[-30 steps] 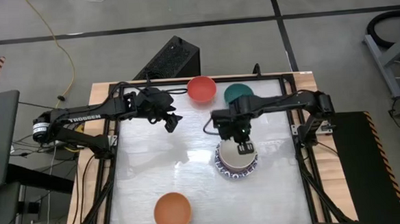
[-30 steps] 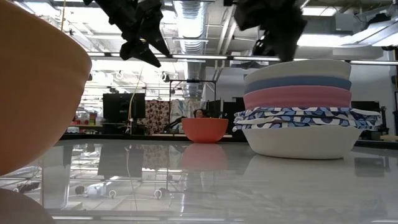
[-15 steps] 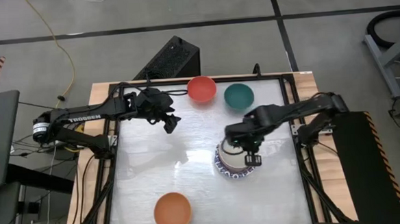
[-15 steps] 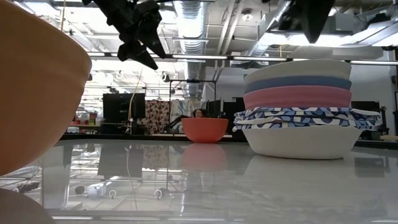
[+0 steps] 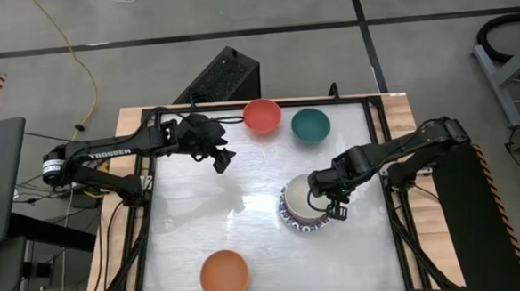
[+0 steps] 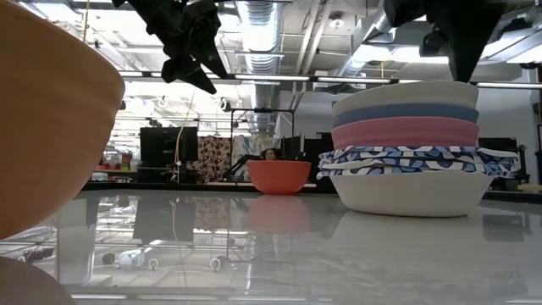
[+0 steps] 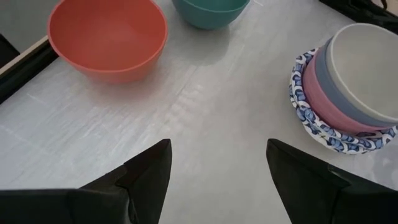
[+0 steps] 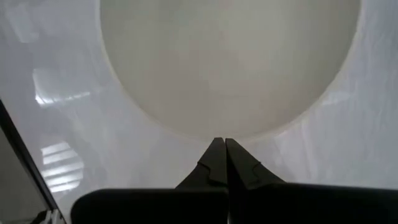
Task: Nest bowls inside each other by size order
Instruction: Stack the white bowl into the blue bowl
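Note:
A stack (image 5: 304, 207) stands right of the table's middle. Blue-and-white patterned bowls (image 6: 415, 159) are at its bottom, then pink (image 6: 405, 133), blue (image 6: 405, 113) and cream (image 6: 405, 91) bowls nested on top. My right gripper (image 5: 333, 209) is shut, just above the cream bowl's right rim. The red bowl (image 5: 261, 115) and teal bowl (image 5: 310, 124) sit at the far edge. The orange bowl (image 5: 224, 274) sits at the near edge. My left gripper (image 5: 221, 159) hangs open and empty above the table's far left, with the red bowl (image 7: 107, 36) ahead of it. My right gripper's shut fingertips (image 6: 464, 74) point down at the cream bowl's rim (image 8: 217, 132), on the side toward the table's right edge. I cannot tell whether they touch it.
The orange bowl (image 6: 42, 127) fills the low view's left side, close to the camera. The table's dark frame (image 5: 398, 218) runs along its right edge. Bare white tabletop (image 5: 210, 210) lies left of the stack.
My right gripper has gone from above the stack's middle toward the table's right edge, to the cream bowl's right rim. Its arm has swung toward the near edge. The stack has kept still.

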Robot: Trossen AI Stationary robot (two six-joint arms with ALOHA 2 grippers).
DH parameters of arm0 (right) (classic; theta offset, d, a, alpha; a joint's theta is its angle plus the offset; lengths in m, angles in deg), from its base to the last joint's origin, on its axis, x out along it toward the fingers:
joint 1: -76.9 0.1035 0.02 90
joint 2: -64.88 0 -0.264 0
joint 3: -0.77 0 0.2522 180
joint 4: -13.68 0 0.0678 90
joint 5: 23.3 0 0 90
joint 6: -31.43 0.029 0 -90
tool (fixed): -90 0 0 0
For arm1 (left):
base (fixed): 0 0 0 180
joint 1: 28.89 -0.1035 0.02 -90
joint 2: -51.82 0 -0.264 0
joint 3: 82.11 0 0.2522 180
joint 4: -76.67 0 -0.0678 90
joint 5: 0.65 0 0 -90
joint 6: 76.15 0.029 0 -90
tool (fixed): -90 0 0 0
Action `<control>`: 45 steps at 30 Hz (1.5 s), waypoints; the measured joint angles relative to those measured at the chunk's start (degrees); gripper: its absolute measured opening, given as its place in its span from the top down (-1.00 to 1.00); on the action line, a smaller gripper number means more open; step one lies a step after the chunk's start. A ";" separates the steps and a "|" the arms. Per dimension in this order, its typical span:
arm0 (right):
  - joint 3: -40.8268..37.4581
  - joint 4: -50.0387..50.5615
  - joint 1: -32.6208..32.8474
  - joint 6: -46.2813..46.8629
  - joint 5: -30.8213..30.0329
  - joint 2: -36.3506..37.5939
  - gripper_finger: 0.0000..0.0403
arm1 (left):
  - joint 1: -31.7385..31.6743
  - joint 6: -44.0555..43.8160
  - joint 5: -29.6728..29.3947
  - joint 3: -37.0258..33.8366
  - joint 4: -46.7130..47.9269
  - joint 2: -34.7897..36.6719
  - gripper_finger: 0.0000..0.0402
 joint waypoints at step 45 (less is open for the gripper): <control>-2.13 -3.31 0.58 -0.81 -0.24 -1.53 0.97 | 0.00 -0.10 -0.07 0.00 -0.21 0.00 -0.25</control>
